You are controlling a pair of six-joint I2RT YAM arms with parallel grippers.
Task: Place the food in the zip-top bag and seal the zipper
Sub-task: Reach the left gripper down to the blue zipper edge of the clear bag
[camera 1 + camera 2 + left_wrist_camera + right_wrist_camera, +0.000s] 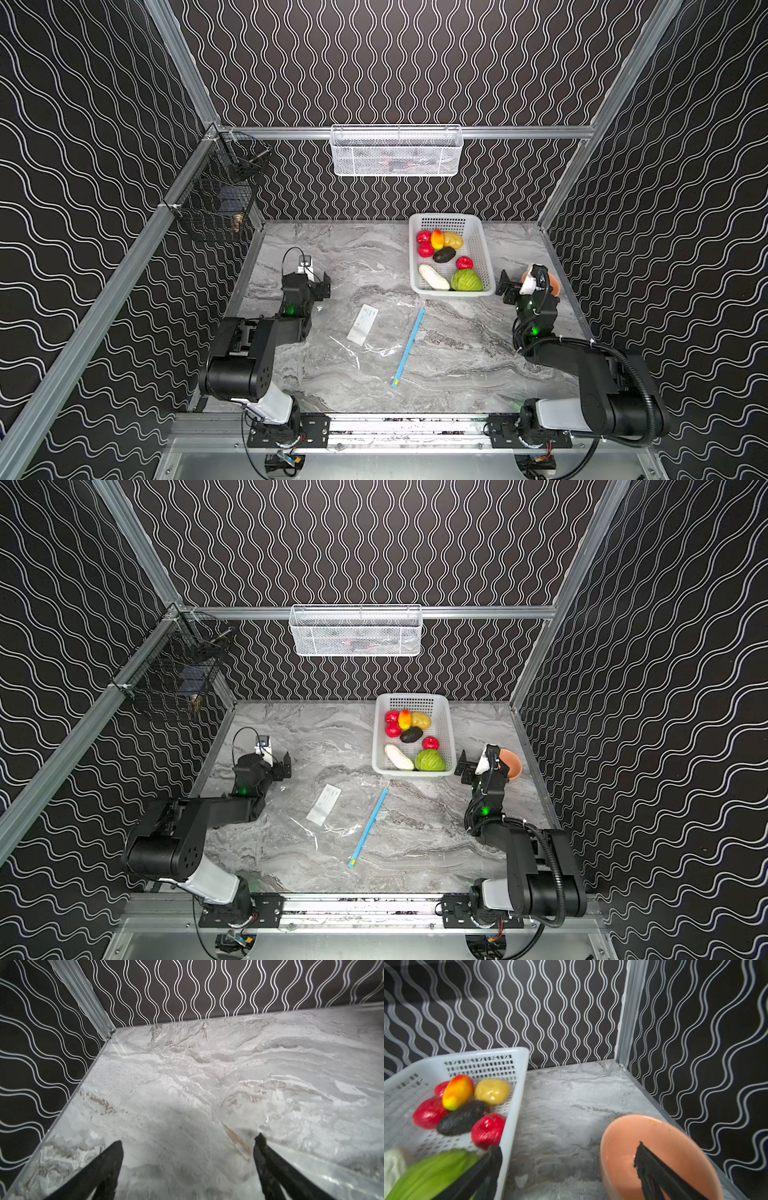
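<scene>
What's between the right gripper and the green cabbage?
Only a wall of the white basket separates the right gripper from the green cabbage, in both top views.

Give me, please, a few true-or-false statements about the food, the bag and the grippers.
1. All the food lies in the basket. True.
2. The bag holds the cabbage. False: the cabbage is in the basket, and the bag lies flat on the table.
3. The left gripper grips the zipper. False: it is open and holds nothing.
4. The right gripper is open. True.
</scene>
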